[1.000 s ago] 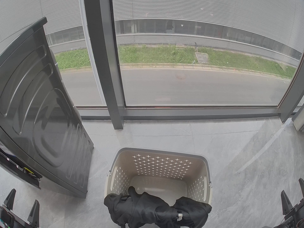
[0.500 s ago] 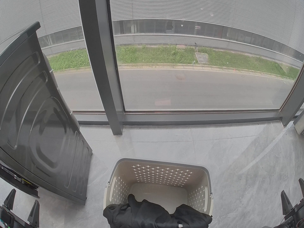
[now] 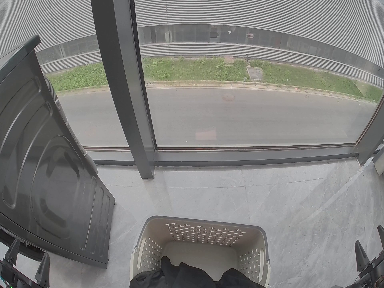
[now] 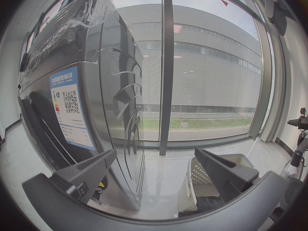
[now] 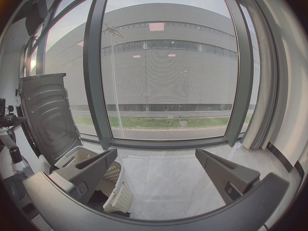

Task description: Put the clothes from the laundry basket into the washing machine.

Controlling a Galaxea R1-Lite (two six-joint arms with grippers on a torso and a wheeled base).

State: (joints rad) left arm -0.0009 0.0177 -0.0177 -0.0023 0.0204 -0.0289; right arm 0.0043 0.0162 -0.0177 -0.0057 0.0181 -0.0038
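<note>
I am looking down from the head view at the beige perforated plastic laundry basket [image 3: 202, 222], which is sitting on the grey tiled floor [image 3: 304, 205] in front of the tall window [image 3: 256, 113]. The black bundled clothes [image 3: 182, 277] are draped over its near rim, partly inside and partly hanging outside. The dark grey washing machine [image 3: 48, 169] is standing to the basket's left, close beside it but not touching, and from here it is presenting me its ribbed side panel. From the left wrist view I am getting the machine's front face instead, carrying a blue and white label [image 4: 69, 108], with clear plastic wrap [image 4: 73, 13] crumpling over its top. The right wrist view is adding a pale curtain [image 5: 268, 113] hanging at the window's right end. The left gripper [image 3: 31, 248] is hovering well above the floor by the machine's front, its fingers spread apart and gripping nothing. The right gripper [image 3: 369, 237] is hanging over bare floor well to the basket's right, its fingers likewise parted and holding nothing.
</note>
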